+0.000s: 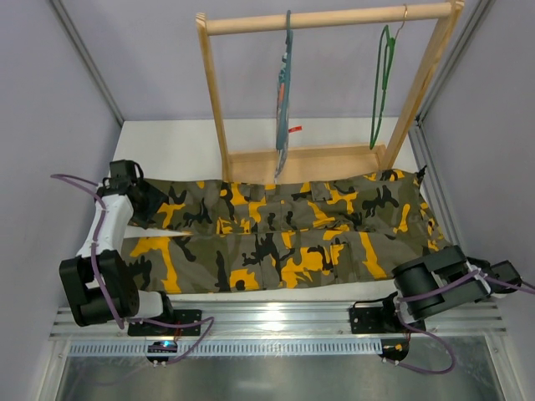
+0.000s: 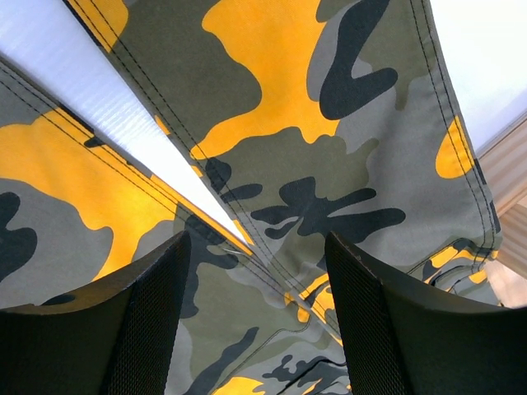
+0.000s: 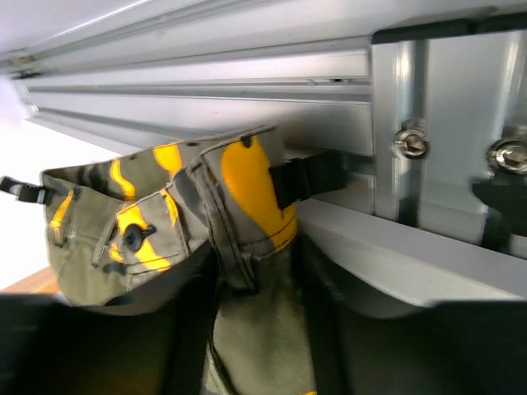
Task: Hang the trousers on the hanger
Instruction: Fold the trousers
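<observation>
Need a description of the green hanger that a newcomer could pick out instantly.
Find the wooden rack standing at the far side of the table, behind the spread camouflage trousers. Two hangers hang from its top bar; the green hanger is the right-hand one. It is thin bare green wire, while the left hanger carries a striped cloth.

Robot lab cell, grey panel walls (image 1: 50, 125), alu mounting rail (image 1: 276, 318), white bench (image 1: 167, 142), wooden rack (image 1: 326, 21)
</observation>
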Controlling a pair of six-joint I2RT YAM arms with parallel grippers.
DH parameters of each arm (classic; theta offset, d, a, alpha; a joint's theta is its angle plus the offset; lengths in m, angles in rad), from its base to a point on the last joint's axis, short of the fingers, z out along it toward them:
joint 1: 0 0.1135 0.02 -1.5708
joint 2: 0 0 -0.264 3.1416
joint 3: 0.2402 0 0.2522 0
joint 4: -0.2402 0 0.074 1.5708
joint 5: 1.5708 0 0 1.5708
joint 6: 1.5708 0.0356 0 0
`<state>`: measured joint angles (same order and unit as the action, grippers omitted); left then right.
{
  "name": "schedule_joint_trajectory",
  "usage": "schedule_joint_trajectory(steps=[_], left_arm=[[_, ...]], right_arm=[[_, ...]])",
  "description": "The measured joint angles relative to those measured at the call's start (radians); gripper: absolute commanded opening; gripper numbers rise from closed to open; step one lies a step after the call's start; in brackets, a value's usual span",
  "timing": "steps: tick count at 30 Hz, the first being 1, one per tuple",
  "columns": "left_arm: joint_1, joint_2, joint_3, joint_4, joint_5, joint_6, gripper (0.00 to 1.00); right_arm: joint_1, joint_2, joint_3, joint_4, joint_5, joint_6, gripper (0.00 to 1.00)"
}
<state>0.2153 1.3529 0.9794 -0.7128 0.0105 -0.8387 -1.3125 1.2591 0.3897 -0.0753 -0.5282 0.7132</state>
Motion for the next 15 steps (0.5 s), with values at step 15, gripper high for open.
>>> schedule_joint_trajectory(steps=[15], left_arm=[[0.000,0.006,-0.004,0.018,0.018,-0.019,0.67]], right_arm=[[0.068,-0.161,0.055,-0.208,0.145,-0.031,0.15]])
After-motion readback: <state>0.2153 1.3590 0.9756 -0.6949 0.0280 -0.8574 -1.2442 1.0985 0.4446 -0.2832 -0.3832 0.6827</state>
